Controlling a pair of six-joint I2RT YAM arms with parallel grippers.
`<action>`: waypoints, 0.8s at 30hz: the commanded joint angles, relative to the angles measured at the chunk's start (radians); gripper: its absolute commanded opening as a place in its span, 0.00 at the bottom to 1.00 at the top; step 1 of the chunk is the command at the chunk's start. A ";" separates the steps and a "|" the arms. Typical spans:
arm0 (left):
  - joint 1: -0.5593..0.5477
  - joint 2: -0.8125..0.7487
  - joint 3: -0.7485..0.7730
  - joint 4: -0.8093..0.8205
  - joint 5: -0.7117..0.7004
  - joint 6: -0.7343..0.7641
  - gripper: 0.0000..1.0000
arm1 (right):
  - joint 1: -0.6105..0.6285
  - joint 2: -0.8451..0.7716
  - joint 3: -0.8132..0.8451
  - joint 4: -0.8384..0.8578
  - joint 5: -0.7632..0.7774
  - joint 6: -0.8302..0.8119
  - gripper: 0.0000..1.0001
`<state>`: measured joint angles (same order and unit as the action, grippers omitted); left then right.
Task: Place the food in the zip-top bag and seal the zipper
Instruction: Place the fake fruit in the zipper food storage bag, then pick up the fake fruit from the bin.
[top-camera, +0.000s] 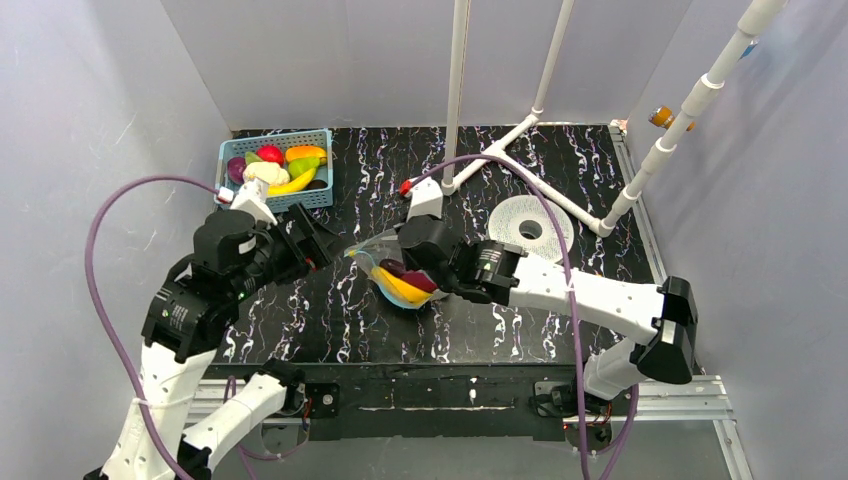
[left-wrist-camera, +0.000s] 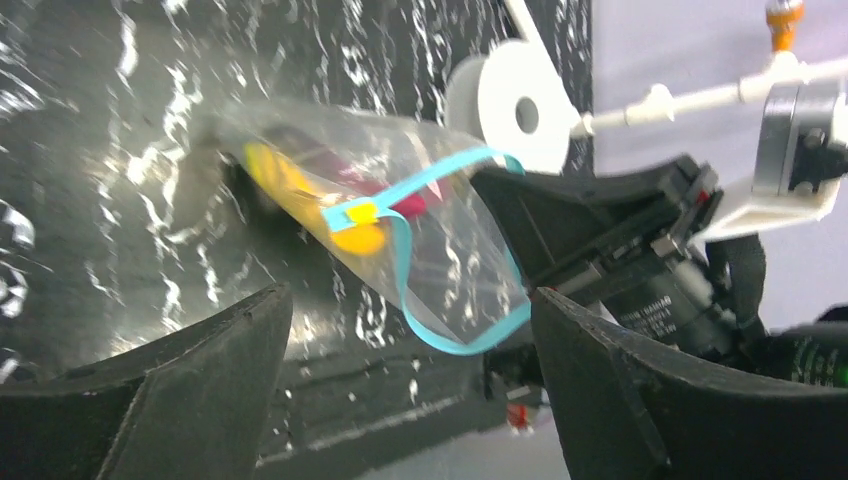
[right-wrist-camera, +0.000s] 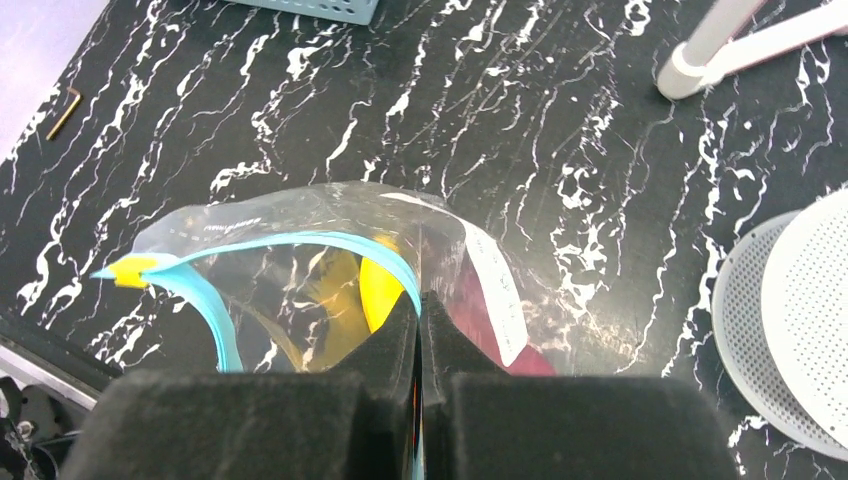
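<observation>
1. Top view: high behind the arm bases, looking steeply down over the whole table (top-camera: 330, 330).
2. Left wrist: raised, facing the table's right edge, close to the zip-top bag (left-wrist-camera: 450, 260).
3. Right wrist: just above the bag, angled down toward the far edge.
4. All three views share the bag and the white disc (top-camera: 530, 228).

Overhead view from my station. A black, white-veined table (top-camera: 300, 325) fills the floor of a cell closed in by pale grey wall panels (top-camera: 90, 100). At the far left corner I see a light-blue slatted basket (top-camera: 310, 197). A white pipe frame (top-camera: 457, 100) rises from the far middle, with its foot pieces lying on the tabletop. Just beside those feet, right of centre, a white perforated disc (top-camera: 510, 218) with a round centre hole lies flat. A small orange-tipped fitting (top-camera: 660, 117) sits past the table's far right corner. My right wrist view adds a small brass-coloured L-shaped key (right-wrist-camera: 63, 113) lying flat near the table's edge.
</observation>
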<state>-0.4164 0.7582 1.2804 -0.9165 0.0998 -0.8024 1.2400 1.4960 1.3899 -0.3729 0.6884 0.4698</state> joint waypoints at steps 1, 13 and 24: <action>-0.004 0.104 0.088 -0.079 -0.228 0.198 0.93 | -0.033 -0.073 -0.026 -0.051 -0.009 0.081 0.01; 0.292 0.456 0.137 0.205 -0.149 0.200 0.94 | -0.066 -0.168 -0.093 -0.053 0.002 0.067 0.01; 0.581 0.947 0.238 0.417 0.128 -0.227 0.59 | -0.109 -0.149 -0.107 -0.010 -0.060 0.044 0.01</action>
<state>0.1089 1.5787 1.4395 -0.5629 0.1204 -0.8307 1.1461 1.3514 1.2778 -0.4427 0.6567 0.5213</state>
